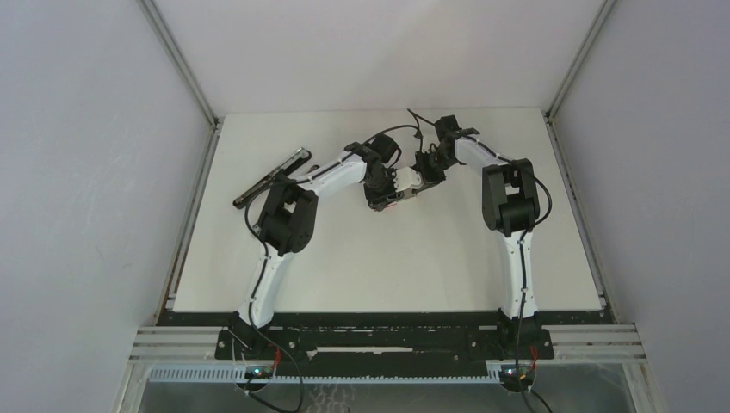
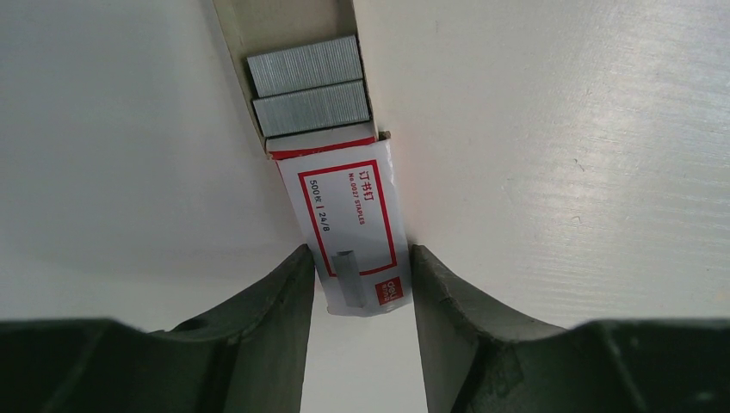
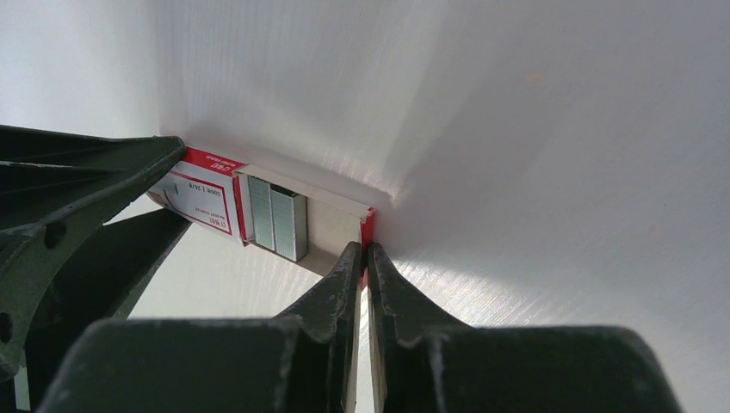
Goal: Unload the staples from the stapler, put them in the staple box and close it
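The stapler (image 1: 265, 181) lies at a slant near the far left of the surface (image 1: 413, 258), well apart from both tools. Toward the middle, the left tool (image 2: 359, 254) is clenched on the red-and-white box sleeve (image 2: 353, 206), with one finger against each long side. The right tool (image 3: 365, 251) is pinched tight on the red end flap of the inner tray (image 3: 331, 232) (drawn partway out of the sleeve). The tray holds two grey staple blocks (image 2: 306, 86), side by side and touching.
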Robot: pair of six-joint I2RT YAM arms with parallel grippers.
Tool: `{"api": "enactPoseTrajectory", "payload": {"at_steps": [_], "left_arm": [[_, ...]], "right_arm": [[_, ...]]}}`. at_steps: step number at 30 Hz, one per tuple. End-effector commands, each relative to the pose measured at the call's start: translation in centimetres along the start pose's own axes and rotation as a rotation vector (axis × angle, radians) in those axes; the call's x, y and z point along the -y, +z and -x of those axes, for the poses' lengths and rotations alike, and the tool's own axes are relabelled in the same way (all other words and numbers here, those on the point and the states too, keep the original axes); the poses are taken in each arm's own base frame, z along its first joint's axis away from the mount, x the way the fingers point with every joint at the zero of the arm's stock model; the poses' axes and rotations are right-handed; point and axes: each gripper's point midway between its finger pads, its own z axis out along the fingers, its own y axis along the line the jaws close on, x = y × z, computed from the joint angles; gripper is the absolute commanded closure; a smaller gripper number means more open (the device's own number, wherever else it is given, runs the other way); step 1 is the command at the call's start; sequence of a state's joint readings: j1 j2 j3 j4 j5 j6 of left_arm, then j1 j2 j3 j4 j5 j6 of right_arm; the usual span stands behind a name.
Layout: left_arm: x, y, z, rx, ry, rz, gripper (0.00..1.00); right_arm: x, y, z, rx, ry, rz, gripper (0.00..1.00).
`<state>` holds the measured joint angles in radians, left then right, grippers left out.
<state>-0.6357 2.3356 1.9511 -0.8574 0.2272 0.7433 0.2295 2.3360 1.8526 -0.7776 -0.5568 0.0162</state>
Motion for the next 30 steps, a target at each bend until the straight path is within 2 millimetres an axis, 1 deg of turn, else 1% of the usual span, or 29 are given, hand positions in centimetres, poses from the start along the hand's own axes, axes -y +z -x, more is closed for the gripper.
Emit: {"api": "enactPoseTrajectory", "payload": {"at_steps": [1,8,17,25,30], "left_arm": [[0.23,0.21,-0.15,-0.022,-0.013,0.0,0.51],[0.22,0.24,-0.16,-0.022,-0.014,0.0,0.5],[0.23,0.2,-0.15,-0.021,-0.014,0.0,0.5],[0.22,0.22,-0.14,-0.021,-0.014,0.0,0.46],[0.25,0.25,-0.16,-0.022,-0.013,-0.001,0.45]], "right_arm": [[-1.76,-1.6,1.04,0.038,-0.073,0.019,0.95],[-2.35,-1.98,1.22,0.043,-0.096,0.033,0.95],[-2.24,-2.06,1.18,0.027,-0.127,0.033,0.95],[-2.39,-2.34,1.19,0.025,-0.141,0.035,0.95],[-2.02,-2.3,1.48,0.033,-0.15,0.015,0.95]]}}
